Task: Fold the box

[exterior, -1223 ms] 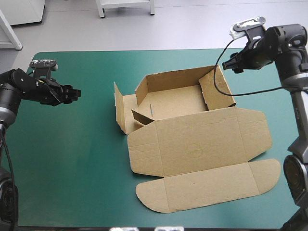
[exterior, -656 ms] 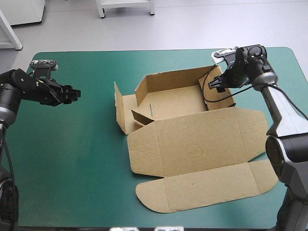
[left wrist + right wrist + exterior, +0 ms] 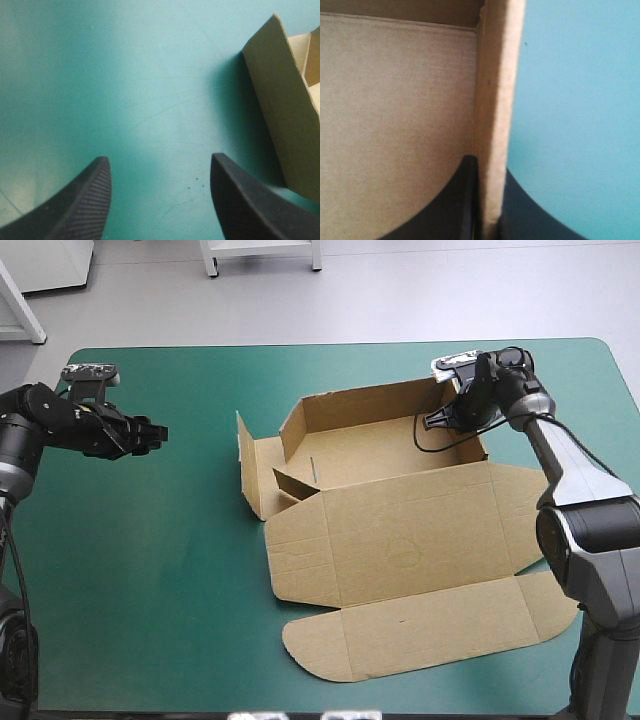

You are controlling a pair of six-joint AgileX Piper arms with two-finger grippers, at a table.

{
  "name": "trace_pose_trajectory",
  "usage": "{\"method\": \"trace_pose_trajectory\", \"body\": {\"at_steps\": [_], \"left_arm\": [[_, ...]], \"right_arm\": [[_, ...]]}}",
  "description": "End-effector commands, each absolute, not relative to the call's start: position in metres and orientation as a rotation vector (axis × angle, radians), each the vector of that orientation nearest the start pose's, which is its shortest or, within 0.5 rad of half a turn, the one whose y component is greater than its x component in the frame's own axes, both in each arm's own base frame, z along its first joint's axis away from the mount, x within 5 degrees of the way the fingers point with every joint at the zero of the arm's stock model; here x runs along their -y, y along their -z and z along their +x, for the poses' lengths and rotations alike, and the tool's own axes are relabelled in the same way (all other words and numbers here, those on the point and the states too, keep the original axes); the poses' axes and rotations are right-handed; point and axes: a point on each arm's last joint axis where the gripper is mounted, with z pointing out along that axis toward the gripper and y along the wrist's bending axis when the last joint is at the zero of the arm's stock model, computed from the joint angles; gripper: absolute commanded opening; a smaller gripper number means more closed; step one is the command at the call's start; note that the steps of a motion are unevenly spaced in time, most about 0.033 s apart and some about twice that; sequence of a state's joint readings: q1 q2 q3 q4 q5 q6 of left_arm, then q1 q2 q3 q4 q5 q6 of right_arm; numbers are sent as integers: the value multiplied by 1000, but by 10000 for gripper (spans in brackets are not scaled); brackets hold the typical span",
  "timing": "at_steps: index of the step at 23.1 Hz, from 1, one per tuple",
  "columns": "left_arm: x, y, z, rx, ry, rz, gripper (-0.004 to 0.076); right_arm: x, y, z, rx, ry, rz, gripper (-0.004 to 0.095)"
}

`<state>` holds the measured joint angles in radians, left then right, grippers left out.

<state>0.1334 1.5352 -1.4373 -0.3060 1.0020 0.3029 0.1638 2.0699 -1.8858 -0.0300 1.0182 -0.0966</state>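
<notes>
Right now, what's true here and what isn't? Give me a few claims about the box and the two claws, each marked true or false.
1. The right gripper has the right wall of the box between its fingers. True.
2. The left gripper is shut. False: its fingers stand well apart.
3. The lid lies flat on the table. True.
4. The left gripper touches the box. False: it hangs over bare cover, apart from the box.
</notes>
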Motion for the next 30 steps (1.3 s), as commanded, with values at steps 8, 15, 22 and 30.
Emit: {"method": "trace_pose_trajectory", "body": {"at_steps": [8, 15, 22, 30], "left_arm": [[-26, -358, 328, -2418, 154, 70, 423], [-19, -295, 340, -2459, 327, -46, 423], [9, -321, 350, -2136, 775, 31, 423], [45, -354, 346, -1786, 1149, 158, 423]], "right_arm": [[-42, -363, 435, -2346, -140, -218, -13], [-11, -437, 402, -2035, -520, -128, -13], [-15, -443, 398, -2002, -560, -149, -13], [-15, -442, 398, -2004, -553, -160, -13]]}}
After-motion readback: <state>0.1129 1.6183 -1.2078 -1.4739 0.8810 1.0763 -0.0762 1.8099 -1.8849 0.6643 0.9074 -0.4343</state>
